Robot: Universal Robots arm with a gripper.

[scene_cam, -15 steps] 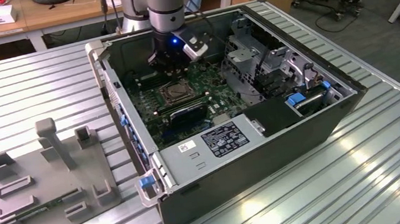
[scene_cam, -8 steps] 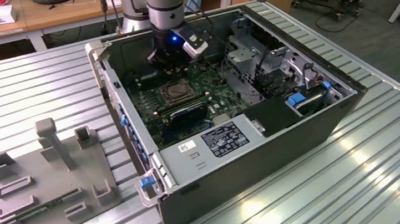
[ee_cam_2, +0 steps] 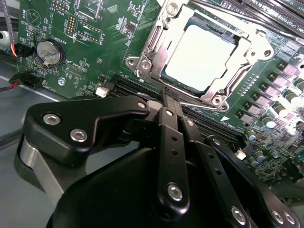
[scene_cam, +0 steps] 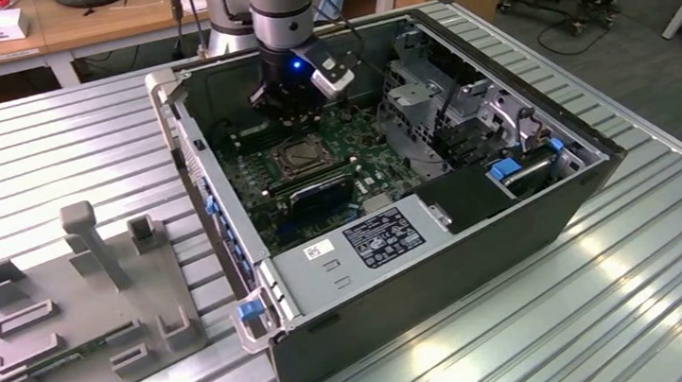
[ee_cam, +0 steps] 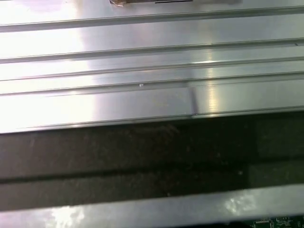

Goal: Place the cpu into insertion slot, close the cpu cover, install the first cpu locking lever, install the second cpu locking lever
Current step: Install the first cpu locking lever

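1. The end effector (ee_cam_2: 170, 97) is positioned inside the open computer case (scene_cam: 451, 265), low over the motherboard (ee_cam_2: 95, 28). Its fingers are pressed together, and nothing is seen clamped between them.
2. The cpu (ee_cam_2: 199, 57) is seated flat in its socket. The cpu cover (ee_cam_2: 159, 38) is laid down around it, with the pale face exposed through the open middle.
3. A thin wire locking lever (ee_cam_2: 197, 105) is seen along the socket edge nearest the fingertips, just beside them — contact cannot be confirmed.
4. The step in hand is judged to be lever installation; placement and cover closing look done.
5. To do it well, the joined tip is best used as a blunt pusher. Pressure should be kept on the wire only, not on the cover or the dark slots (ee_cam_2: 133, 88) alongside.
6. The lever should be pressed down and then eased sideways under its hook — a slip could gouge the board.
7. The case is set on a slatted metal surface (scene_cam: 43, 137).
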